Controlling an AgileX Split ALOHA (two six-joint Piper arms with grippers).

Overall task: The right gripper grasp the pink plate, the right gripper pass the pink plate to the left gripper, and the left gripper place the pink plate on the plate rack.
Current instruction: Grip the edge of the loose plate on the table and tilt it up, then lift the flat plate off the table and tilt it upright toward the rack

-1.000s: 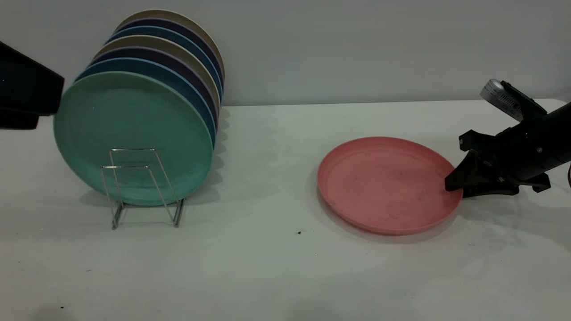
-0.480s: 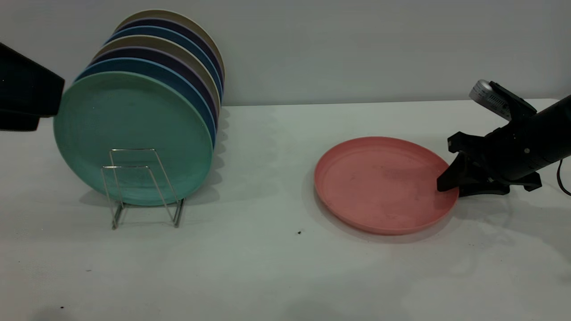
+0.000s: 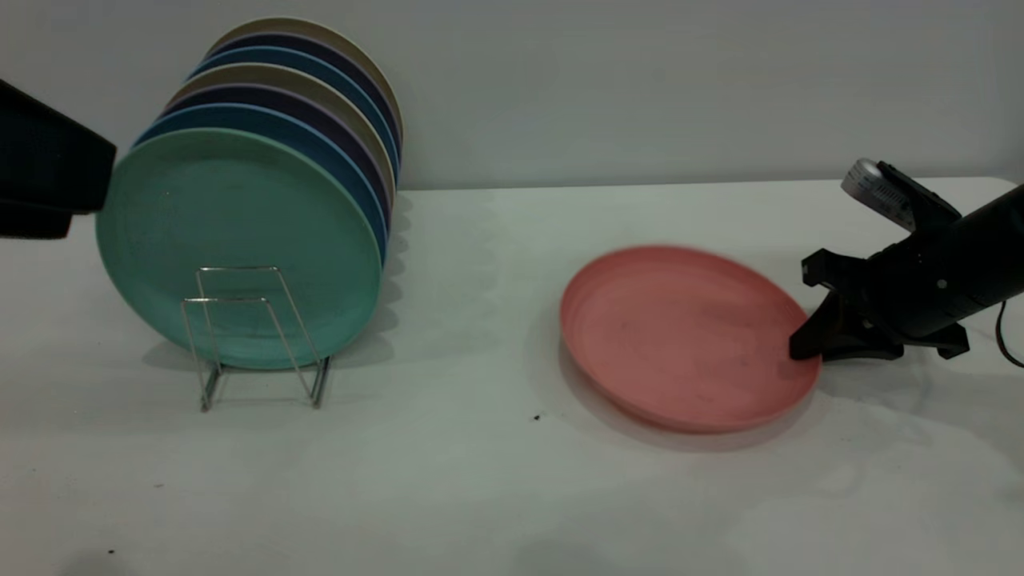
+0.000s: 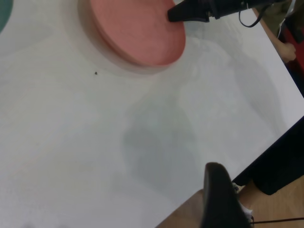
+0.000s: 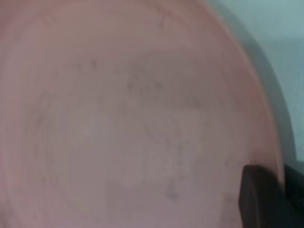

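The pink plate (image 3: 684, 336) lies on the white table at centre right, tipped up a little on its left side and blurred. My right gripper (image 3: 804, 348) is shut on its right rim, the arm reaching in low from the right. From the right wrist the pink plate (image 5: 128, 114) fills the view, with one black finger (image 5: 259, 199) on its inner rim. The left wrist view shows the pink plate (image 4: 135, 31) and the right gripper (image 4: 173, 14) far off. The plate rack (image 3: 256, 336) stands at left. My left gripper (image 3: 48, 172) hangs parked at the far left edge.
Several plates stand on edge in the rack, a mint-green plate (image 3: 240, 240) in front, blue, dark and beige ones behind. Two wire loops at the rack's front hold nothing between them. The table's front edge (image 4: 266, 142) shows in the left wrist view.
The right gripper closed on the plate's rim. The plate shifted slightly left and now tilts up. The left arm has not moved.
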